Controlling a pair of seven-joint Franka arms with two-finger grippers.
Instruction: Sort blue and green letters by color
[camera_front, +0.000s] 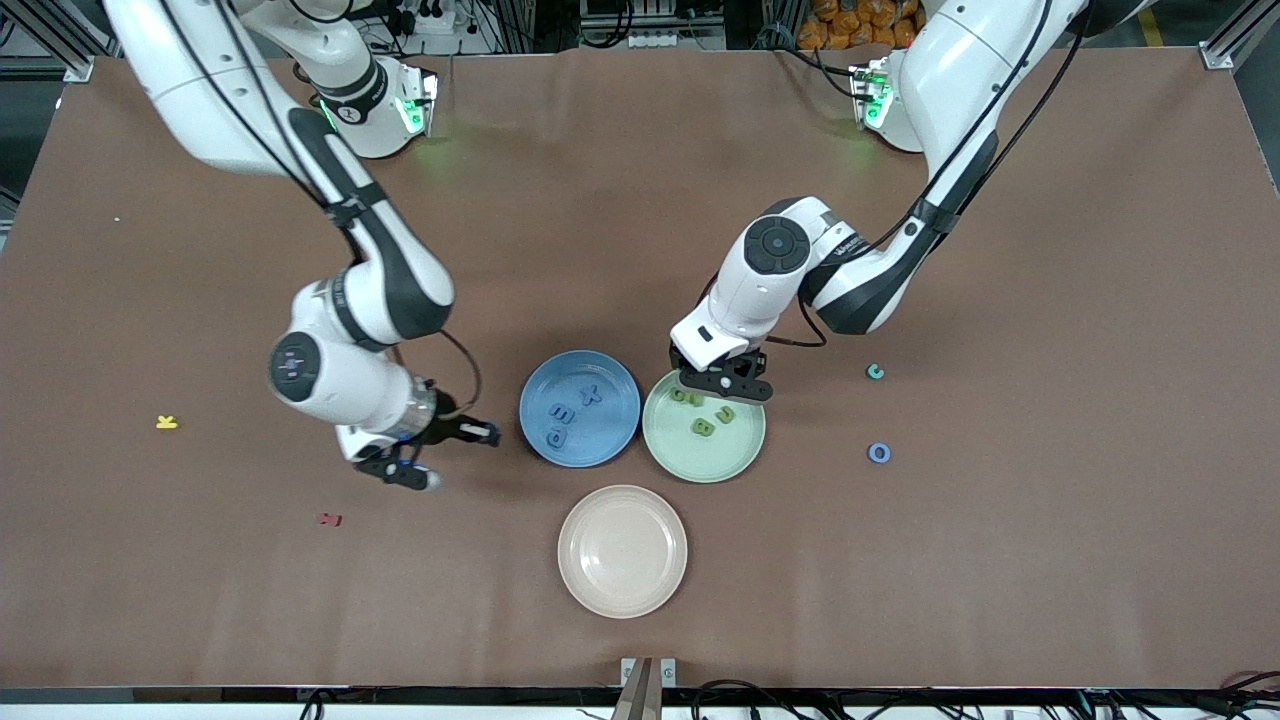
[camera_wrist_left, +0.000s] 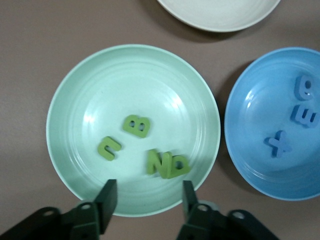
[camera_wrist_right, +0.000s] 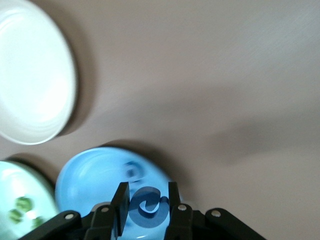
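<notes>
My left gripper (camera_wrist_left: 149, 192) hangs open and empty over the green plate (camera_wrist_left: 75, 100), at its rim farther from the front camera (camera_front: 727, 388). Several olive green letters (camera_wrist_left: 137, 126) lie in that plate. The blue plate (camera_front: 612, 432) beside it holds three blue letters (camera_front: 562, 412). My right gripper (camera_wrist_right: 146, 200) is shut on a curled blue letter (camera_wrist_right: 147, 206). It is well above the table beside the blue plate, toward the right arm's end (camera_front: 415, 475). A blue O (camera_front: 879, 453) and a teal letter (camera_front: 875, 372) lie loose toward the left arm's end.
An empty cream plate (camera_front: 622, 550) sits nearer the front camera than the two coloured plates. A yellow letter (camera_front: 167, 422) and a dark red letter (camera_front: 330, 519) lie toward the right arm's end.
</notes>
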